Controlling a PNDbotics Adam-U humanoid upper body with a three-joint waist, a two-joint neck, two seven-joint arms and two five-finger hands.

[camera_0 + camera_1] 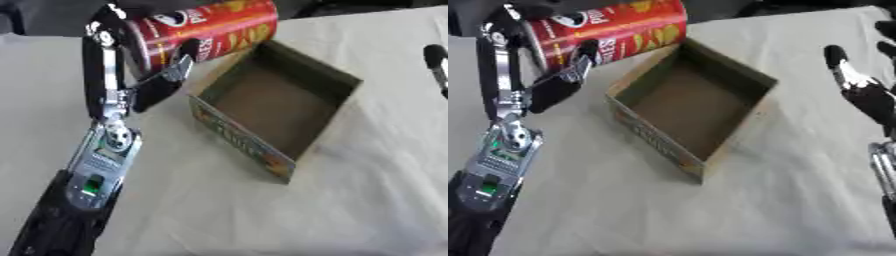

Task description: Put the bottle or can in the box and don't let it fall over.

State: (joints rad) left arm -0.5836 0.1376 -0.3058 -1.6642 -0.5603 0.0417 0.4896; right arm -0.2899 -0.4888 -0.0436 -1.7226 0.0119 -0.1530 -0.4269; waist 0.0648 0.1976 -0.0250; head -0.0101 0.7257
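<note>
left eye view: your left hand (144, 75), fingers curled round the red can (206, 32), tilted, raised beside the open box (271, 107) on the table (367, 200); right hand (864, 92) open at right.

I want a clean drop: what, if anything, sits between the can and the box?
Nothing visible. The left hand holds the can tilted, above the table just past the box's far-left corner. The box is open-topped and looks empty. The right hand hangs open, off to the right.
</note>
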